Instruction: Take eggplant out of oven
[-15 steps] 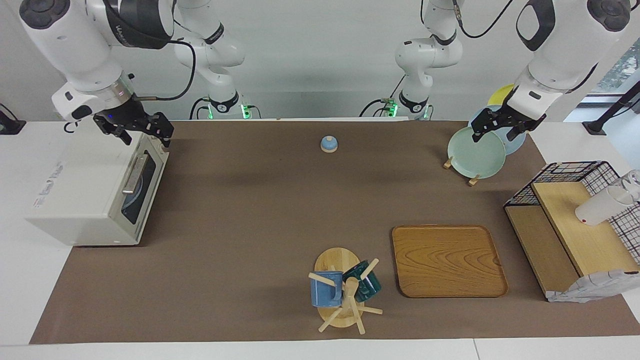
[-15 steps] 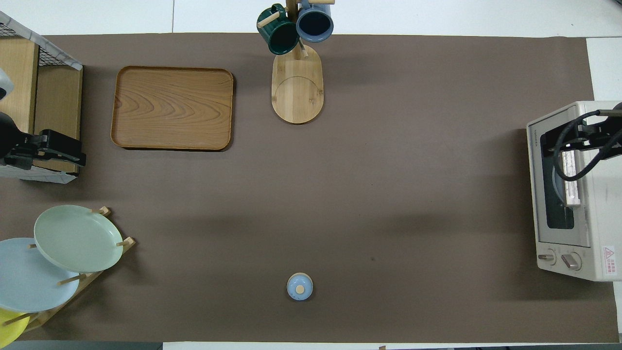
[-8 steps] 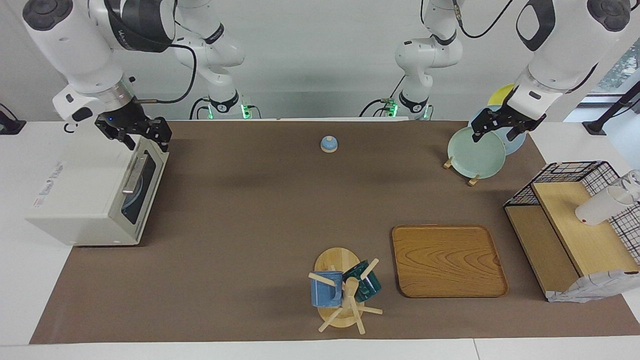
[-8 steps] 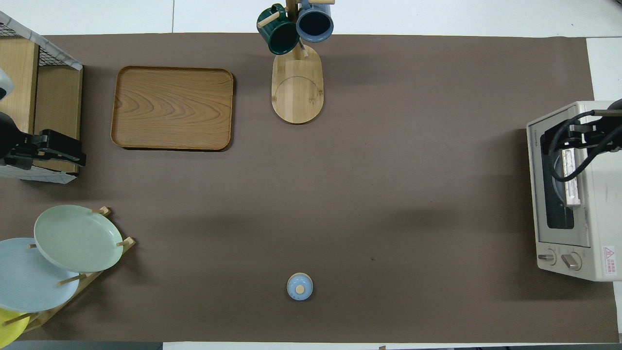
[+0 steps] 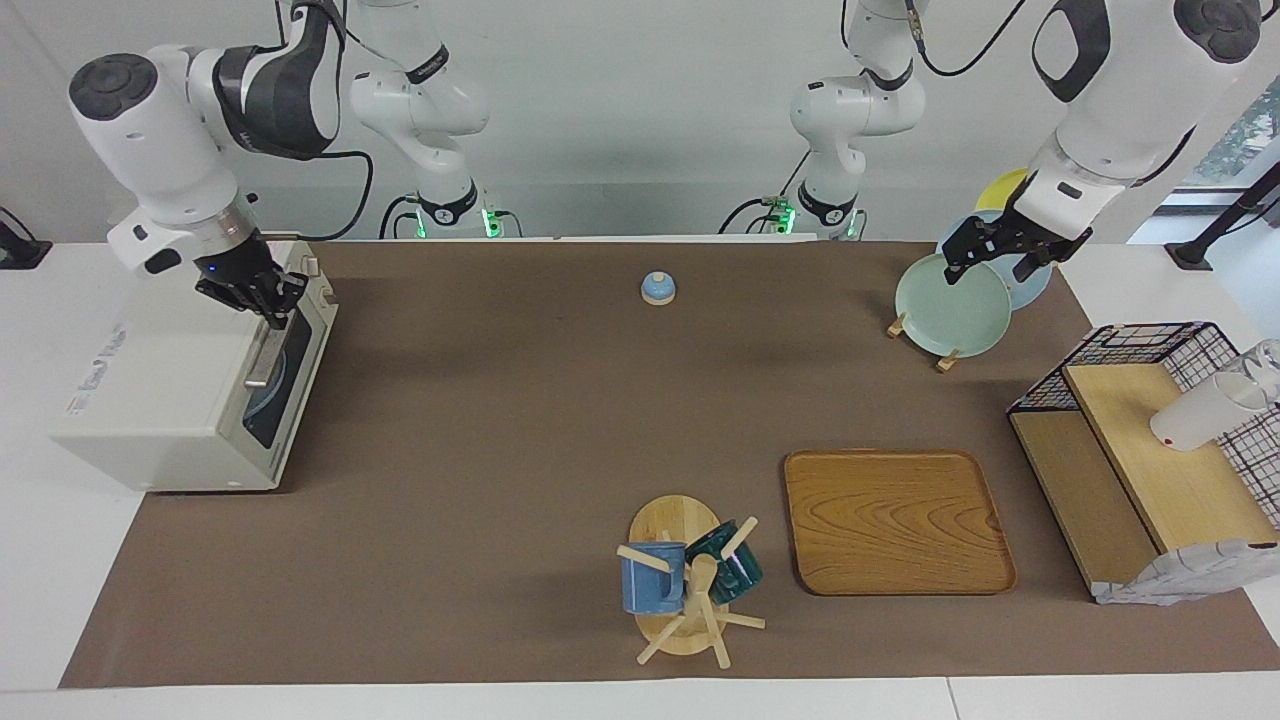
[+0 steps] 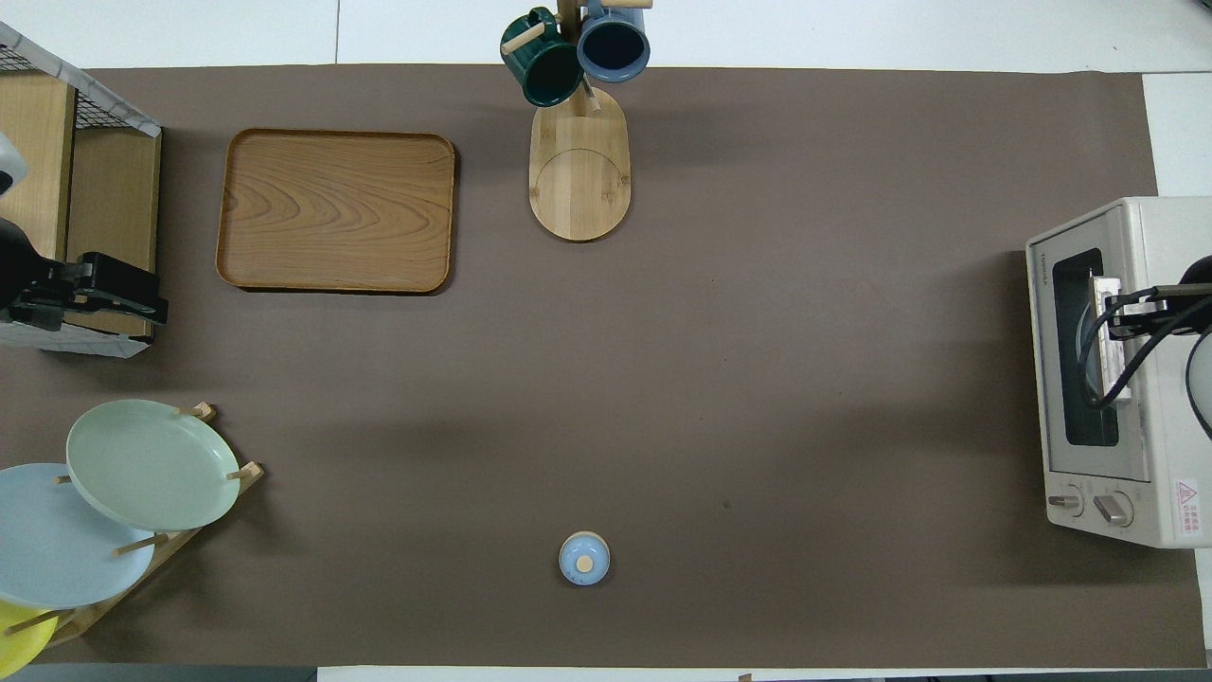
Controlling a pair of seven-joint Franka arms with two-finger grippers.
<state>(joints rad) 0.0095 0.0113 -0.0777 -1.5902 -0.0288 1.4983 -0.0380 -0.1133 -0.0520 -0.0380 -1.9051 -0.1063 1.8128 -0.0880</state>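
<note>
The cream-white oven stands at the right arm's end of the table with its door shut; it also shows in the overhead view. The eggplant is hidden; only a pale round shape shows through the dark door window. My right gripper points down over the oven's top front edge, just above the metal bar handle. It shows over the handle in the overhead view. My left gripper is open and empty in the air and waits at the left arm's end.
A rack of plates and a black wire-and-wood shelf stand at the left arm's end. A wooden tray, a mug tree and a small blue lidded pot are on the brown mat.
My right gripper has moved down and toward the robots over the oven's top front edge above the handle. The left arm has not moved.
</note>
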